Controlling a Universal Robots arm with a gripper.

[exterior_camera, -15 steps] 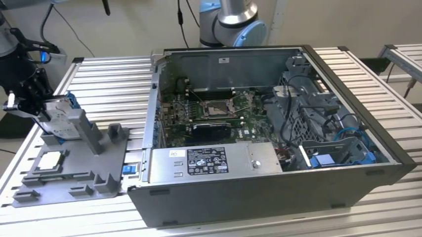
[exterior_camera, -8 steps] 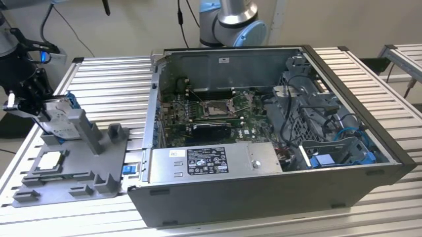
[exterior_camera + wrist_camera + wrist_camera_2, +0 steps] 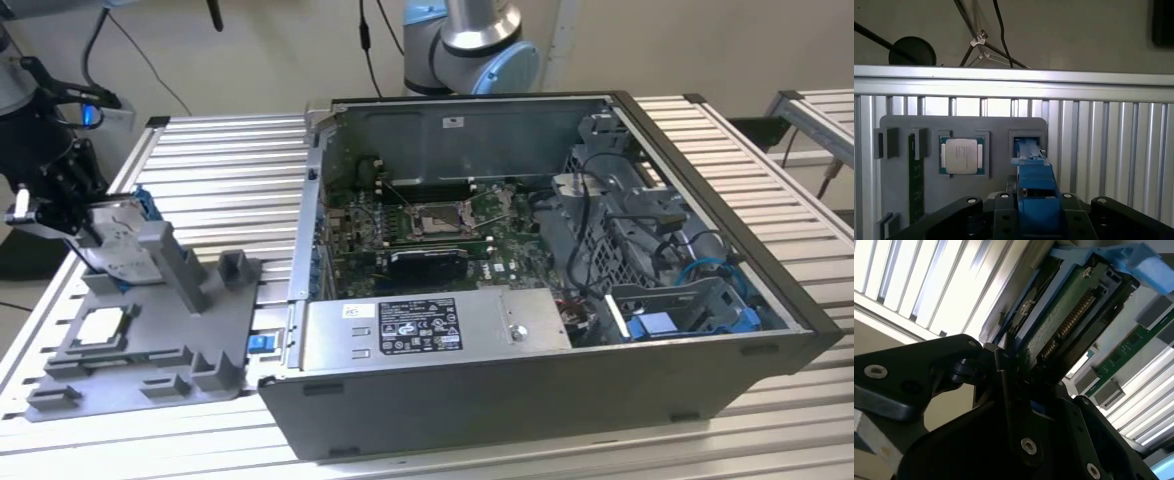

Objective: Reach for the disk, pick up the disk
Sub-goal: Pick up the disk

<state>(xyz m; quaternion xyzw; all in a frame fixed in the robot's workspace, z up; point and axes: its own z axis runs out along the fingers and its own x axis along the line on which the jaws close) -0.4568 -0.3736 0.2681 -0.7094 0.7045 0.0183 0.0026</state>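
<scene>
The pincer is clenched on the disk. In the first wrist view its black fingers sit on either side of the bright blue bracket with no gap showing. In the second wrist view one thin finger lies right against the disk's blue edge, next to the green circuit board and its row of contacts.

The disk stands upright on its edge in a slot of the grey holder. Its far end seems to sit down in that slot, though I cannot tell whether it has lifted at all. In the exterior view the disk rises above the holder at the holder's far end, with the pincer on it.

In the next recess of the holder, just beside the disk's slot, the small square processor chip lies flat. One recess further from the disk, a green memory stick lies in a narrow groove. In the exterior view the chip lies flat nearer the holder's front end, apart from the disk.

The holder rests on the ribbed metal table. Just beside the holder, on the exterior view's right, is an open computer case. The case's corner nearest the holder has a grey metal box with a black-and-white sticker. Deeper in the case lies the green motherboard. Beyond the case, well apart from the holder, the arm's base rises at the back of the table.
</scene>
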